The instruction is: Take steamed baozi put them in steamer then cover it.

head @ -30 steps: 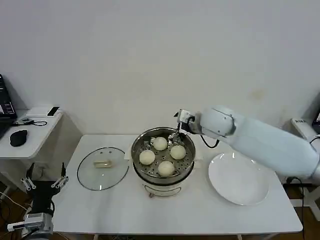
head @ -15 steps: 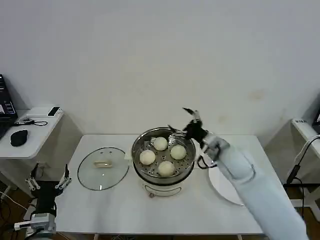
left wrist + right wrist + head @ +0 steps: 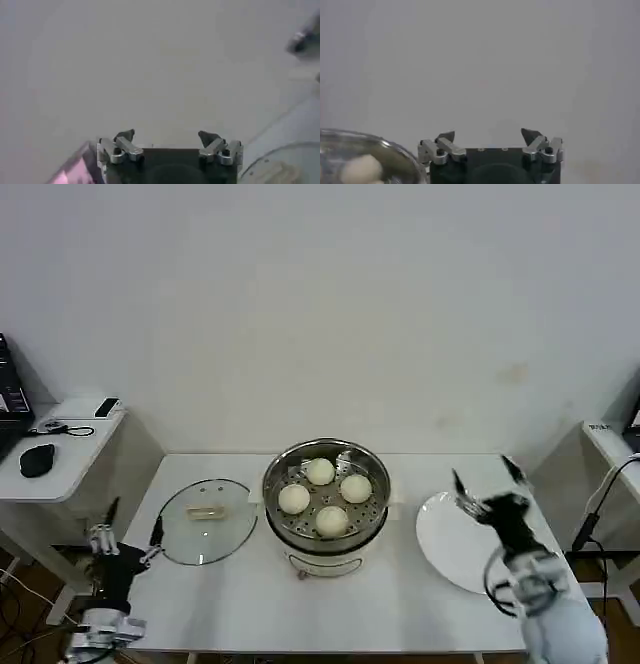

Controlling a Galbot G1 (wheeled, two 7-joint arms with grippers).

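Note:
The steamer point(image 3: 372, 521) stands at the table's middle with several cream-white baozi point(image 3: 320, 471) on its perforated tray. The cover point(image 3: 206, 519), a glass lid with a cream handle, lies flat on the table to the steamer's left. My right gripper point(image 3: 485, 472) is open and holds nothing, up above the white plate to the right of the steamer. The right wrist view shows those fingers point(image 3: 488, 134) spread, with the steamer's rim point(image 3: 395, 150) and a baozi point(image 3: 362, 167) at one corner. My left gripper point(image 3: 133, 519) is open and held well up by the table's left edge, near the cover point(image 3: 280, 167).
A white plate point(image 3: 455, 549) with nothing on it lies at the table's right. A side table point(image 3: 60, 449) with a mouse and small items stands at far left. A white wall runs behind the table.
My right arm has drawn back from the steamer's far rim to the right, above the plate. My left gripper has shifted right toward the table's left edge.

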